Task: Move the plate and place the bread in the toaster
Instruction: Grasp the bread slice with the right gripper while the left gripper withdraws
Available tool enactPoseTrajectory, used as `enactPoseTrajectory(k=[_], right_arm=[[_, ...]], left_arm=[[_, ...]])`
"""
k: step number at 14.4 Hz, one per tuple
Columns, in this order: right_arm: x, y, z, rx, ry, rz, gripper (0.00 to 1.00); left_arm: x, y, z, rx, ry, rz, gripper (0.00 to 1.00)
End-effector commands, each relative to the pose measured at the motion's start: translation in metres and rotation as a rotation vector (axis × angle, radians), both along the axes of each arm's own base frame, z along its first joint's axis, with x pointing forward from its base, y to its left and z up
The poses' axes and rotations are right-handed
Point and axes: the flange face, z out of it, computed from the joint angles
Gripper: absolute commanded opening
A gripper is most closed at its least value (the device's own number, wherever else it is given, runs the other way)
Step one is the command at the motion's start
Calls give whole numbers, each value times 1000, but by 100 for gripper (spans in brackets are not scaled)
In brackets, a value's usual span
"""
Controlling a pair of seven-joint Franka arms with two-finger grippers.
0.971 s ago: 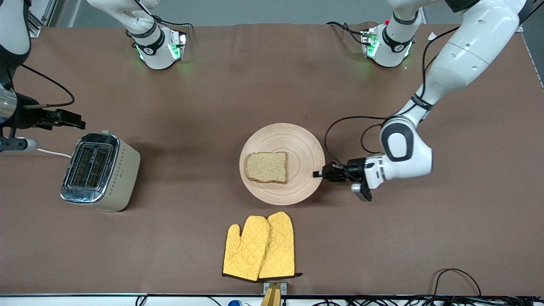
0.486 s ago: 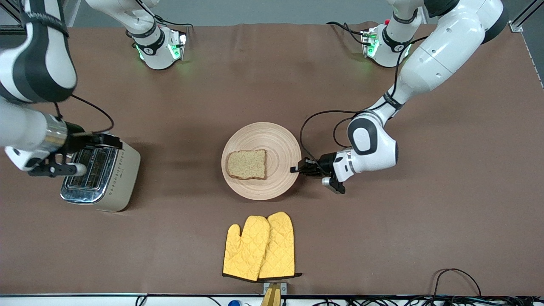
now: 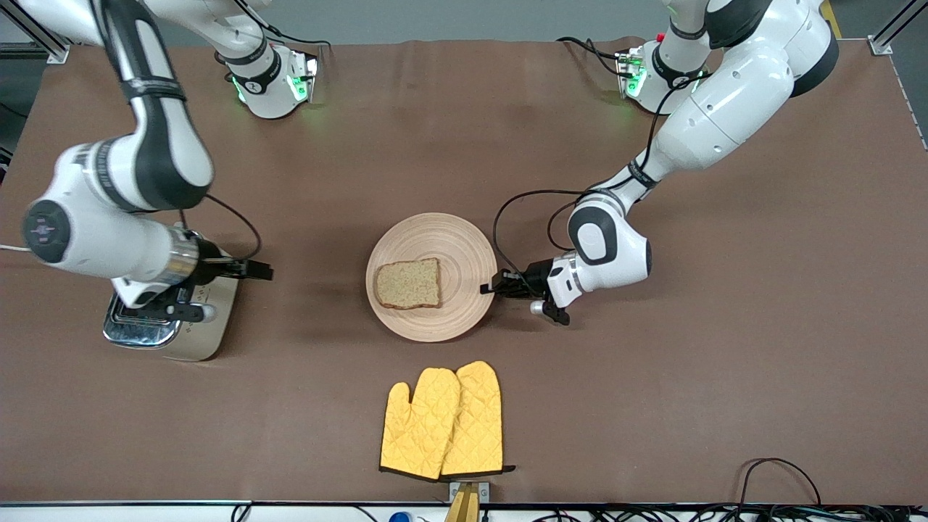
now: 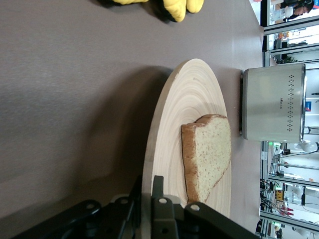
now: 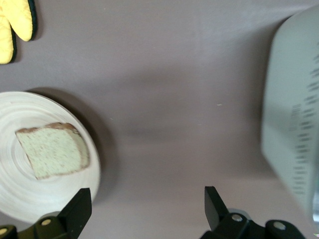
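The plate (image 3: 431, 276), bearing the bread (image 3: 409, 283), has shifted toward the toaster (image 3: 171, 320) at frame left. Left gripper (image 3: 490, 284) jaws clamp its rim; right gripper (image 3: 255, 271) jaws wide, over the toaster. Next: bread pickup.

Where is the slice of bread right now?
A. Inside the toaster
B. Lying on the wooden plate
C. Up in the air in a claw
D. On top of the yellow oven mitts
B. The bread lies flat on the plate, apart from the toaster and the mitts; the left claw is shut on the plate's rim.
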Motion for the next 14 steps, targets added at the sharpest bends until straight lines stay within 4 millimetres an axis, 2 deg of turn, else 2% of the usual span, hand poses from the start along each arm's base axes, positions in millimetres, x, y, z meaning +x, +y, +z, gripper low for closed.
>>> enactPoseTrajectory(k=[1, 2, 3, 5, 7, 10, 11, 14], right_arm=[[-22, 37, -35, -12, -34, -69, 100], [-28, 50, -52, -15, -73, -80, 100], [-33, 66, -68, -20, -106, -109, 100], [-35, 94, -89, -23, -140, -144, 100], [-35, 109, -105, -21, -174, -155, 100], [-50, 152, -126, -27, -191, -175, 100], [-52, 157, -129, -32, -186, -183, 99], [-54, 161, -140, -39, -184, -180, 82]], left_arm=[[5, -3, -1, -2, -22, 25, 39], [5, 0, -1, -4, -13, 37, 74], [5, 2, 0, -6, -10, 44, 99], [8, 9, 4, -3, -1, 61, 100], [25, 39, 12, 0, -12, 109, 100], [49, 83, 31, 7, -46, 168, 100], [58, 101, 37, 6, -55, 192, 100], [84, 143, 49, 10, -90, 219, 100]])
